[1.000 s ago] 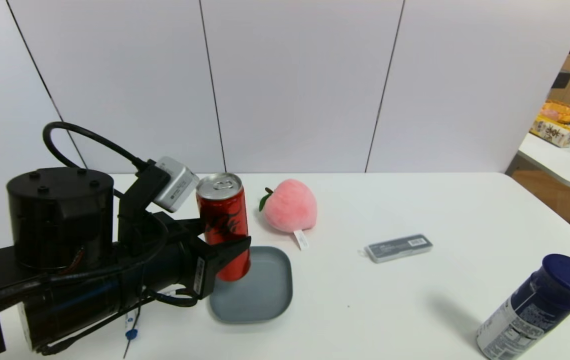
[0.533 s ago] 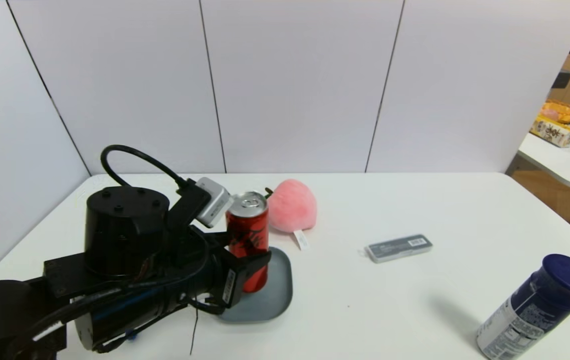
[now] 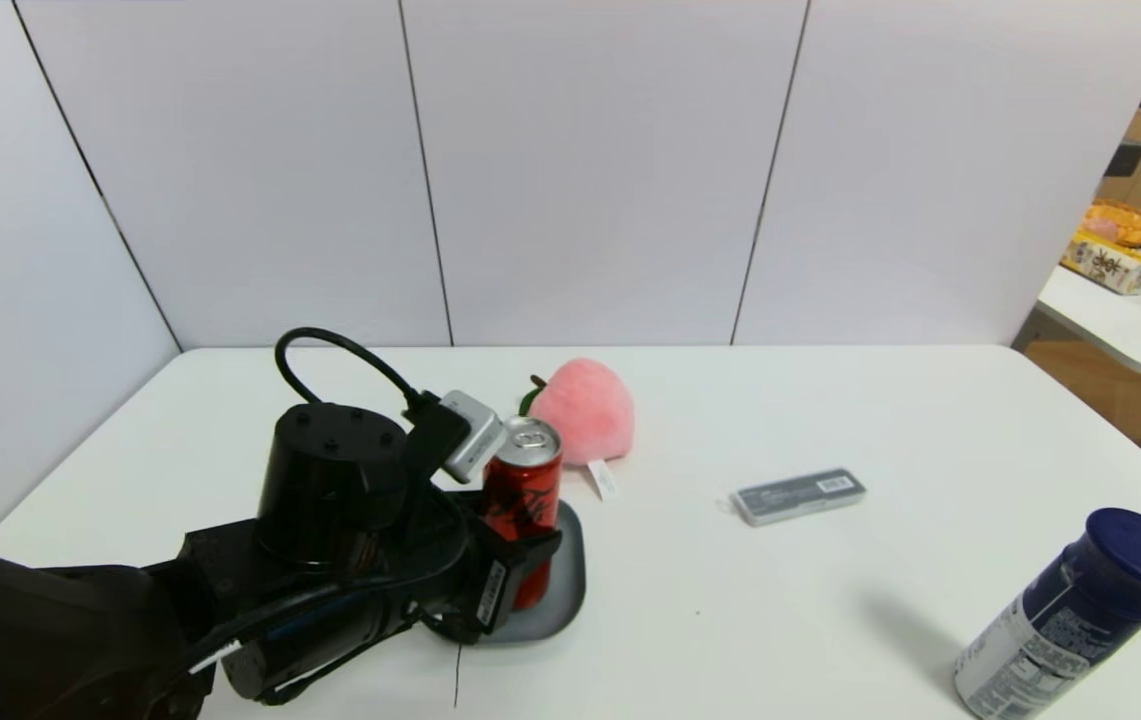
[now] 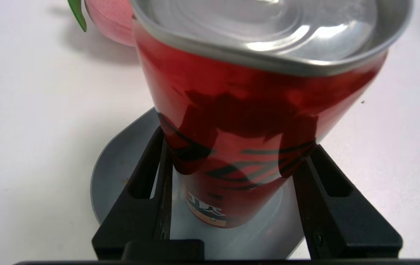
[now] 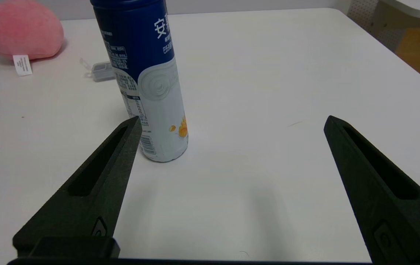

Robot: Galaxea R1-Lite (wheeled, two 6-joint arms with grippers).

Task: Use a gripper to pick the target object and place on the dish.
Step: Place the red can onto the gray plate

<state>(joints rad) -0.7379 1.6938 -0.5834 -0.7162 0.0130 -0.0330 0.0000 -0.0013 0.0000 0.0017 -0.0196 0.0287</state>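
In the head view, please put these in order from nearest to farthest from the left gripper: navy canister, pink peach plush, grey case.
1. Pink peach plush, just behind the gripper.
2. Grey case, off to its right.
3. Navy canister, at far right.

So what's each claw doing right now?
Left gripper: closed on the slim red soda can.
Right gripper: open, holding nothing.

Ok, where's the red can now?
Head view, left of centre: the red can is in the left gripper, over the dish, nearer us than the peach plush.
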